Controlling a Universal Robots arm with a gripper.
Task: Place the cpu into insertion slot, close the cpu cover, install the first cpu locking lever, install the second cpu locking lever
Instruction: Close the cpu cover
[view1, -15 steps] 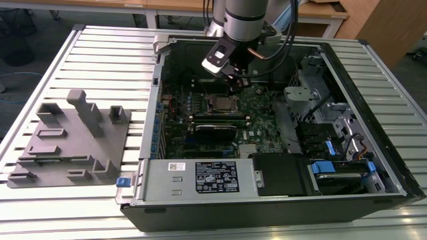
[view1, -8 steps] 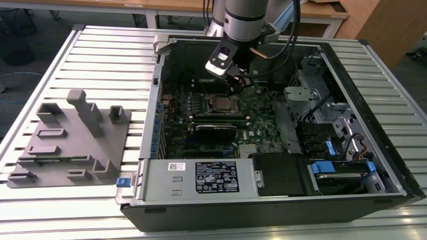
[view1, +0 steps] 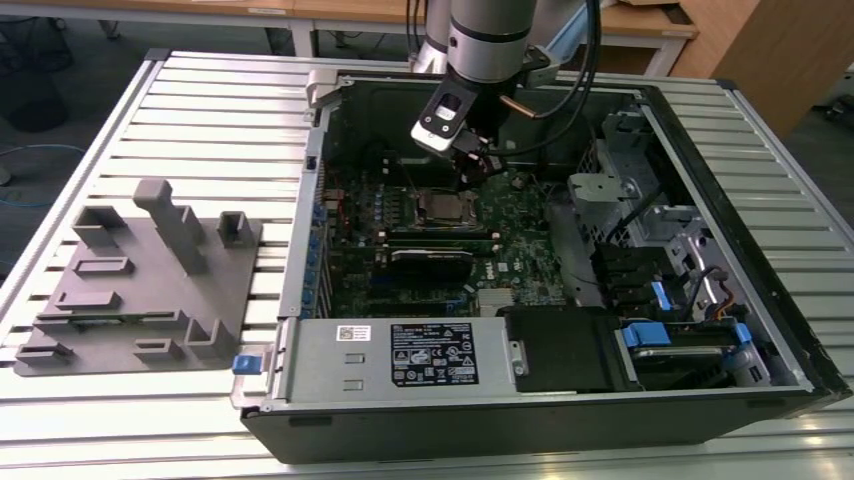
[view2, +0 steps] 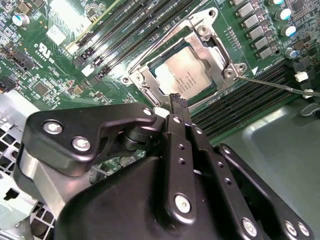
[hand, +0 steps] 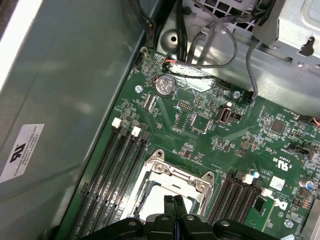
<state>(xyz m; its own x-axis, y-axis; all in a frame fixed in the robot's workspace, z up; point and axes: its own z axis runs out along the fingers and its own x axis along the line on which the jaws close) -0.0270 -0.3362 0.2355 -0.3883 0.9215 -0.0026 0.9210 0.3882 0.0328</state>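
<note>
1. nearest, find the gripper (view2: 177, 101) with fingers pressed together on nothing, tips at the edge of the insertion slot (view1: 441, 207); touching or just above, cannot tell which.
2. just past the tips, see the cpu (view2: 186, 75) seated flat in that slot, dull grey top facing up; count the first step as done.
3. around the chip, note the cpu cover (view2: 212, 42) lying down over its edges, cut-out centre framing the metal top; judge the second step done as well.
4. beside the socket, spot a thin lever rod (view2: 272, 83) stretching out over the memory slots (view2: 235, 107), seemingly not tucked under a catch; treat both locking levers as left to do, the other lever's position impossible to tell.
5. further out, take the green motherboard (hand: 200, 125) as the floor of the open computer case (view1: 534, 425), holding also a power supply (view1: 387, 355), blue-tabbed drive bays (view1: 667, 335) and loose cable runs.
6. farthest, at the exterior view's left of the case, find a grey fixture tray (view1: 147, 300) on the slatted table (view1: 200, 120), built with upright posts and pockets; contents of those pockets too unclear to tell.
</note>
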